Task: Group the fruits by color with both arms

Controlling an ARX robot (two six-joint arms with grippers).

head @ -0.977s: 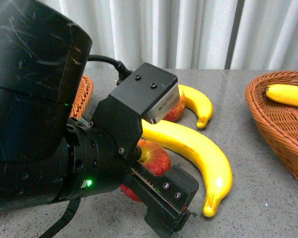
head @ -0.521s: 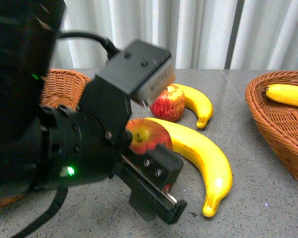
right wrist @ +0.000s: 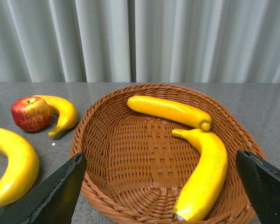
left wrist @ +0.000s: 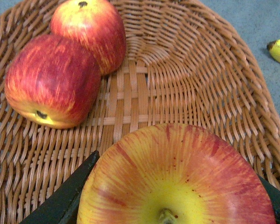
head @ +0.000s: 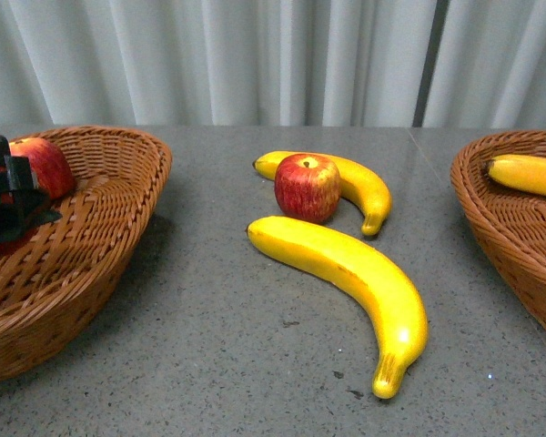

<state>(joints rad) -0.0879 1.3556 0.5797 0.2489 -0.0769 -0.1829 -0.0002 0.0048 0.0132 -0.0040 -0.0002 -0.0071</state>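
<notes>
My left gripper [left wrist: 176, 198] is shut on a red apple with a yellow top [left wrist: 177, 172] and holds it over the left wicker basket [left wrist: 210, 88]. Two more apples [left wrist: 51, 81] [left wrist: 91, 30] lie in that basket. In the front view the left gripper [head: 7, 196] shows at the far left inside the basket [head: 118, 209], next to an apple [head: 44, 166]. One apple [head: 307, 187] and two bananas [head: 359, 187] [head: 346, 273] lie on the table. My right gripper [right wrist: 159, 163] is open and empty above the right basket [right wrist: 112, 154], which holds two bananas [right wrist: 168, 111] [right wrist: 203, 172].
The grey table [head: 209, 346] ends at a white curtain [head: 255, 55] behind. The right basket [head: 510, 237] stands at the right edge of the front view with a banana [head: 528, 173] in it. The table apple [right wrist: 30, 113] and bananas [right wrist: 60, 112] [right wrist: 11, 165] lie beside that basket.
My left arm has swung from the table's middle to the left, carrying the apple from beside the large banana to over the left basket. The table fruit has not moved.
</notes>
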